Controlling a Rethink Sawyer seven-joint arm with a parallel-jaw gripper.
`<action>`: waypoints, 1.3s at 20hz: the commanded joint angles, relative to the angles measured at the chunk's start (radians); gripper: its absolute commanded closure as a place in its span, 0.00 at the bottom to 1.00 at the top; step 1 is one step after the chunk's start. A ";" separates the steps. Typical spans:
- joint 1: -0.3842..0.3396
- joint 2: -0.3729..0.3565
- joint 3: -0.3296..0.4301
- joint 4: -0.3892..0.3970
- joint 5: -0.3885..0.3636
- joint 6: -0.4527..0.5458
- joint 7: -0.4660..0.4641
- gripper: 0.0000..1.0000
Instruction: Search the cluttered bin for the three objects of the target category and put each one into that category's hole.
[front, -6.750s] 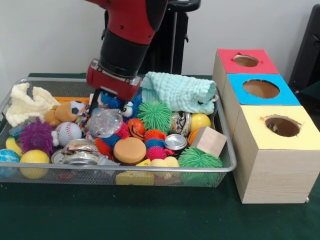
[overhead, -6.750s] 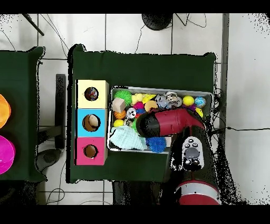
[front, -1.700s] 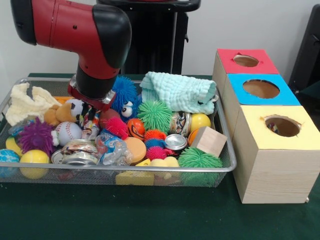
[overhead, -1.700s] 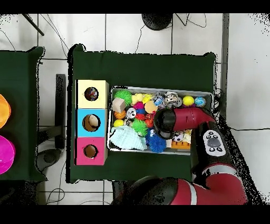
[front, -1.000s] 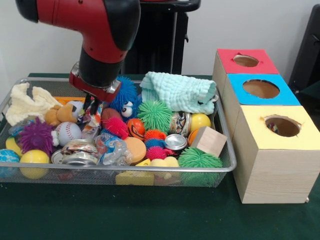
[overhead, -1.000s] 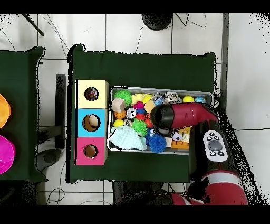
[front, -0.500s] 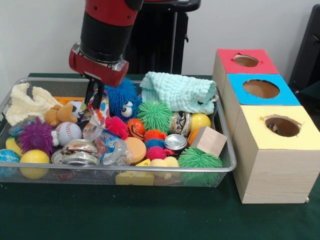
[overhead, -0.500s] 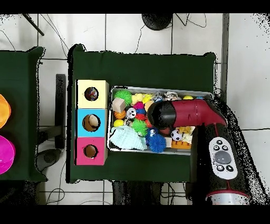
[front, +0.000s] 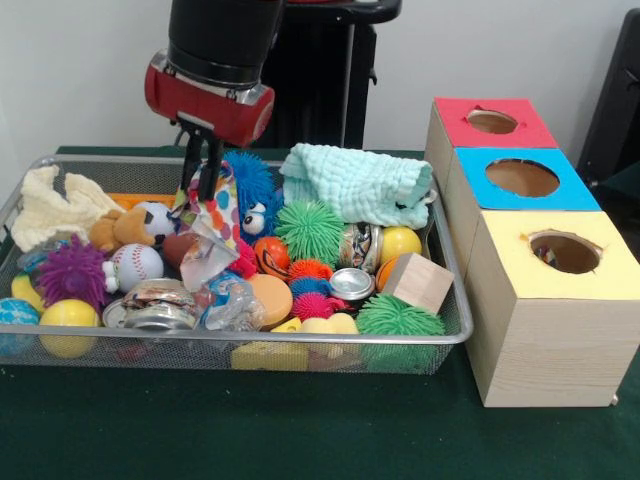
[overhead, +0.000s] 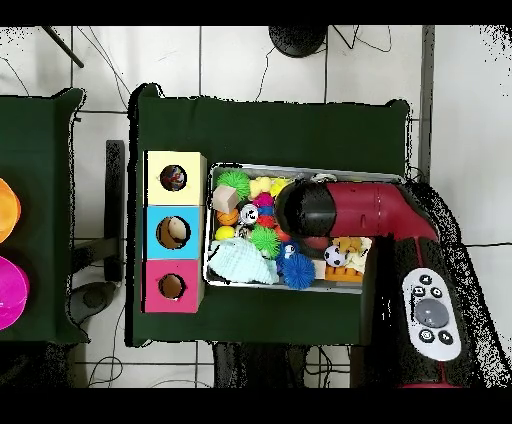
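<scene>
My gripper (front: 201, 178) hangs over the left half of the wire bin (front: 455, 300), shut on a crumpled, spotted, colourful wrapper (front: 210, 238). The wrapper dangles from the fingers, its lower end just above the toys. In the overhead view the red arm (overhead: 345, 212) hides the gripper and the wrapper. To the right of the bin stand three wooden boxes with holes on top: red (front: 492, 122), blue (front: 522, 178) and yellow (front: 563, 250). From above they read yellow (overhead: 173, 178), blue (overhead: 173, 232), red (overhead: 172, 286).
The bin holds a mint cloth (front: 355, 185), a blue furry toy with eyes (front: 250, 192), a green spiky ball (front: 310, 230), a wooden block (front: 417, 283), crushed cans (front: 155, 310), a baseball (front: 135, 265), a purple spiky ball (front: 72, 272) and a cream cloth (front: 55, 205).
The gripper has risen out of the clutter with the spotted wrapper in it, drawing it up and slightly right. The arm's upper part has swung out of the front view.
</scene>
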 joint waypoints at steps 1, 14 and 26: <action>0.029 -0.055 0.066 0.106 0.094 0.078 0.018 1.00; 0.148 -0.134 0.011 0.179 0.275 0.190 0.141 1.00; 0.284 -0.112 -0.064 0.198 0.390 0.150 0.243 1.00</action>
